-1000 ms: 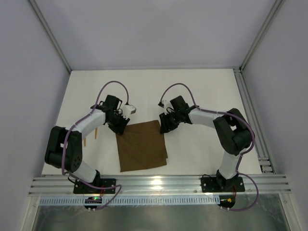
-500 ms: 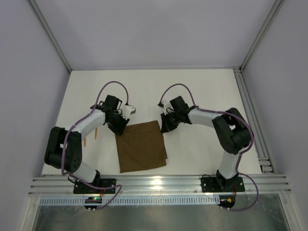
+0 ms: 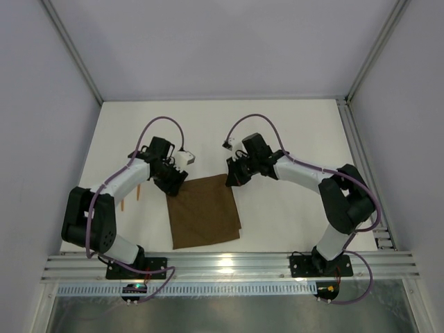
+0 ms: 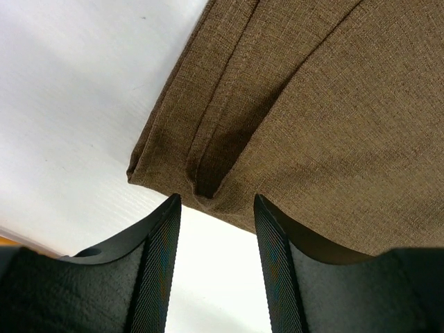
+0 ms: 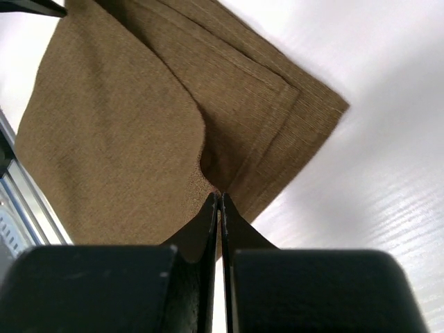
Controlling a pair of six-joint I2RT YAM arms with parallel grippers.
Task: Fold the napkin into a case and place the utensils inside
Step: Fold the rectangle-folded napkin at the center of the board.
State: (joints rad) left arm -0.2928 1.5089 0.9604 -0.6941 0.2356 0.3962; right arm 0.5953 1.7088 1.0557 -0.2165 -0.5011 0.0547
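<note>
**A:** Where is the napkin?

**B:** The napkin (image 3: 205,211) lies on the white bench (image 3: 291,132), a little below the middle of the overhead view. It is a dark brown, roughly square cloth. Up close, layered edges show along its upper corners.

**A:** What is the left gripper doing?

**B:** The left gripper (image 3: 173,186) sits at the napkin's upper left corner. In its wrist view the fingers stand moderately apart, with bare bench visible between them. The corner of the cloth lies just past the tips, and a small raised crease there points into the gap. Nothing is held.

**A:** And the right gripper?

**B:** The right gripper (image 3: 232,179) is at the napkin's upper right corner. In its wrist view the fingers are pressed together with no gap. The top layer of cloth puckers up to meet the tips, so it is pinching a fold of the napkin near that corner.

**A:** Any sign of the utensils?

**B:** Yes, the utensils (image 3: 139,191) are two thin orange pieces. They lie on the bench at the left of the overhead view, just beside the left arm (image 3: 125,180) and apart from the napkin. They are too small to tell which one is the fork.
</note>
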